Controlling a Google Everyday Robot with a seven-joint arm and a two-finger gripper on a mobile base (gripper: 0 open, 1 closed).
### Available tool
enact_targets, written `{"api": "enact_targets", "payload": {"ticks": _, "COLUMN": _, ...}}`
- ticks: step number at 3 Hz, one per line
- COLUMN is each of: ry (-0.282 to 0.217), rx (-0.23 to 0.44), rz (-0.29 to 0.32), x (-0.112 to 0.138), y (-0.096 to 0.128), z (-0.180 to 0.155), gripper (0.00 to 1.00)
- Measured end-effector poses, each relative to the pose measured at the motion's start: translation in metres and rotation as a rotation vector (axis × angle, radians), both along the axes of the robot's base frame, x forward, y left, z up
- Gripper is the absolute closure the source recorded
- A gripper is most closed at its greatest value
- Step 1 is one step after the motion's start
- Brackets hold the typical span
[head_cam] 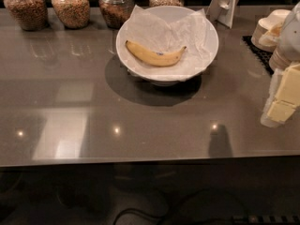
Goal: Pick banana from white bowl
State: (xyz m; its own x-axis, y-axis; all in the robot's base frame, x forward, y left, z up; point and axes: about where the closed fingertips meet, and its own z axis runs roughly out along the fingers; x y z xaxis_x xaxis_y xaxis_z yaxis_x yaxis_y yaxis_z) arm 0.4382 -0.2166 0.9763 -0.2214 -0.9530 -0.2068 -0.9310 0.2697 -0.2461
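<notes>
The banana [154, 55] lies on its side in the white bowl [213, 42], a little left of the bowl's middle, its curve sagging toward the near rim and both tips turned up and away. A small dark sticker sits about midway along it. Crumpled white paper [190, 29] lines the bowl under the fruit and stands up past the far rim. The bowl rests on a short foot on the grey, glossy desk [140, 125], toward its far side, and throws a dark round shadow to the left and front.

The pincer [280, 108] hangs at the right edge of the view, above the desk and well apart from the bowl — nothing is touching the banana. Its pale yellow pads show below a white arm housing, but from this angle I cannot tell whether it is apart or together; it does not seem to carry anything.

Along the back of the desk stand four glass jars [70, 6] of brownish grain. Right of the bowl leans a white stand [226, 3], and beyond it stacks of cream bowls [272, 25] sit beside a dark mat [257, 50] — partly hidden by the arm.
</notes>
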Motion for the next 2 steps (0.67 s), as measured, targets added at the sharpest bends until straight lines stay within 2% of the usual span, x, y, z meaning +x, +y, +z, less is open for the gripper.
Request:
{"api": "enact_targets", "payload": {"ticks": 1, "ry": 0.0, "rx": 0.0, "rz": 0.0, "x": 0.0, "y": 0.0, "z": 0.0, "gripper": 0.0}}
{"api": "enact_targets", "payload": {"ticks": 2, "ry": -0.057, "rx": 0.039, "rz": 0.025, "x": 0.015, "y": 0.014, "z": 0.002, "gripper": 0.0}}
